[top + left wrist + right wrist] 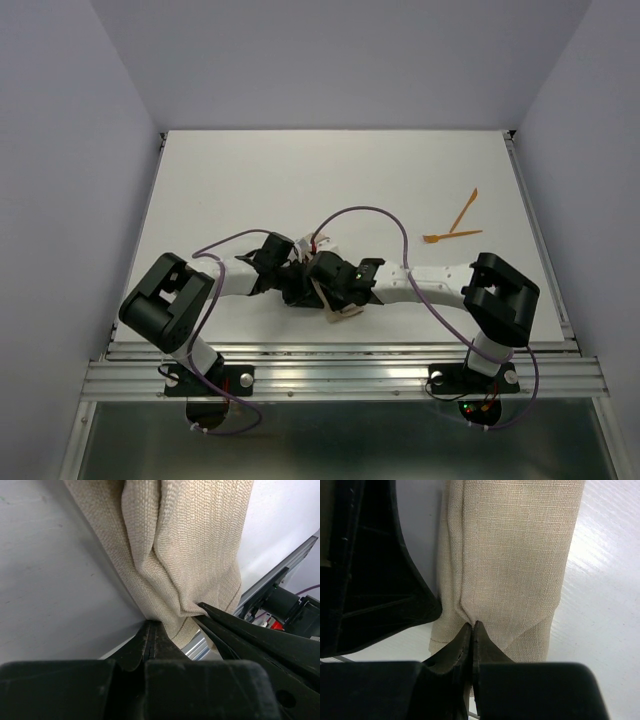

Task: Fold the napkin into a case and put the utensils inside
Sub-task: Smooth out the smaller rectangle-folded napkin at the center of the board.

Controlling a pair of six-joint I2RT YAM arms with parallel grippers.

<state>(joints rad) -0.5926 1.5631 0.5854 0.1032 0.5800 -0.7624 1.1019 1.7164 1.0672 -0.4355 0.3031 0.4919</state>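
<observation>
The tan-beige napkin [338, 308] lies folded in layers on the table under both grippers, near the table's front edge at the middle. In the left wrist view the napkin [185, 545] lies in lengthwise folds, and my left gripper [151, 624] is shut on its lower edge. In the right wrist view the napkin [515, 555] is a narrow folded strip, and my right gripper [473, 625] is shut on a fold of it. The two grippers [305, 275] are close together. Two orange utensils [452, 236] [464, 208] lie on the table at the right.
The table's metal front rail [340, 352] runs just below the grippers. The right arm's black finger [260, 635] shows beside the cloth in the left wrist view. Purple cables [370, 215] loop above the arms.
</observation>
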